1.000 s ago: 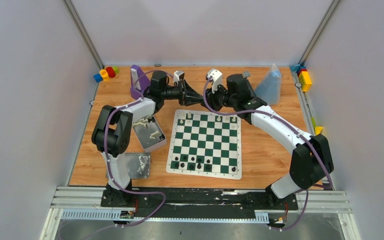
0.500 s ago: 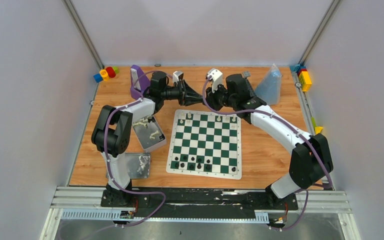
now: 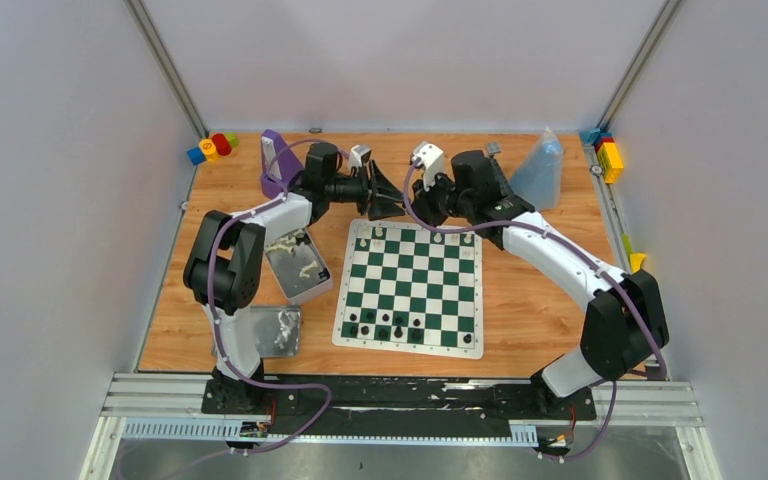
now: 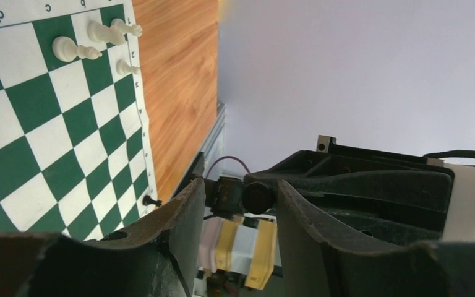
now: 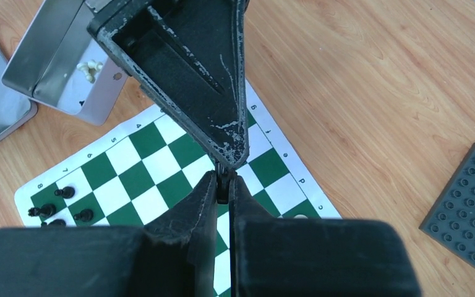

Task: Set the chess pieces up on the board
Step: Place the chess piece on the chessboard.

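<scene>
Showing at right wrist, not overhead, dark chess piece (image 5: 223, 185) pinched by right gripper (image 5: 222, 179), left gripper (image 4: 240, 189) parted.

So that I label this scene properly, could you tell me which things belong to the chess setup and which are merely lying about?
Job in hand: board; chess pieces; tin holding more pieces.
Lying about: tin lid; coloured blocks; grey baseplate; clear bag; purple object.

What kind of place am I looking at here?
Probably a robot test booth in a lab: two robot arms bolted to a metal rail, plain grey walls boxing in a wooden table, and a chess board as practice material.
</scene>
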Controlling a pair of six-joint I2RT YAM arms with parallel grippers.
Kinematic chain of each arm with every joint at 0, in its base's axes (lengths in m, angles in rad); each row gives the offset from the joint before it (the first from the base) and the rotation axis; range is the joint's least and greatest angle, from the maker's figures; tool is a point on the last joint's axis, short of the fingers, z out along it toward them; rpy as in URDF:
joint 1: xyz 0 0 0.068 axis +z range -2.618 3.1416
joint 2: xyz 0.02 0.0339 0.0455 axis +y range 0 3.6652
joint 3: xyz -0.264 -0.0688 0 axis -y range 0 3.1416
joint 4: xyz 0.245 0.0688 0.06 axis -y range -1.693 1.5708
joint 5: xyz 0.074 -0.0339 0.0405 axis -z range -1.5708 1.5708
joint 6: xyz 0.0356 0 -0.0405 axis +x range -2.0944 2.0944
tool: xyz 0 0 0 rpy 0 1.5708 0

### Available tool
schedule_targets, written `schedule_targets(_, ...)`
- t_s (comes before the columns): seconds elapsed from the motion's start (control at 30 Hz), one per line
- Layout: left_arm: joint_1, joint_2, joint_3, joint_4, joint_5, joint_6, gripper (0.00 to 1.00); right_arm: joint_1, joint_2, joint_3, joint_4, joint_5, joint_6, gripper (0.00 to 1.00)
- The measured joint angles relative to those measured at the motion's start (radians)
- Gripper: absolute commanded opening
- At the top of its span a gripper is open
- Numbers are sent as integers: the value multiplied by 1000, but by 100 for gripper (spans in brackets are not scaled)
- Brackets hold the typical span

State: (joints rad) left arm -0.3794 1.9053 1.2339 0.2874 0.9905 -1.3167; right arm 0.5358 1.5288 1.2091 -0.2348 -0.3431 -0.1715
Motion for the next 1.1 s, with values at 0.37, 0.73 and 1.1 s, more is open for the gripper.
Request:
schedule_targets(0.37, 66, -53, 201, -552, -115, 528, 80, 4, -226, -97, -240, -160, -225, 0)
schedule_targets(0.73, 207, -246, 265, -914, -374, 969, 95, 89, -158, -209, -599, -114, -394, 0)
schedule_targets(1.1, 203, -444, 243, -1050, -573, 1229, 100, 215, 5, -134, -790, 21, -426, 0)
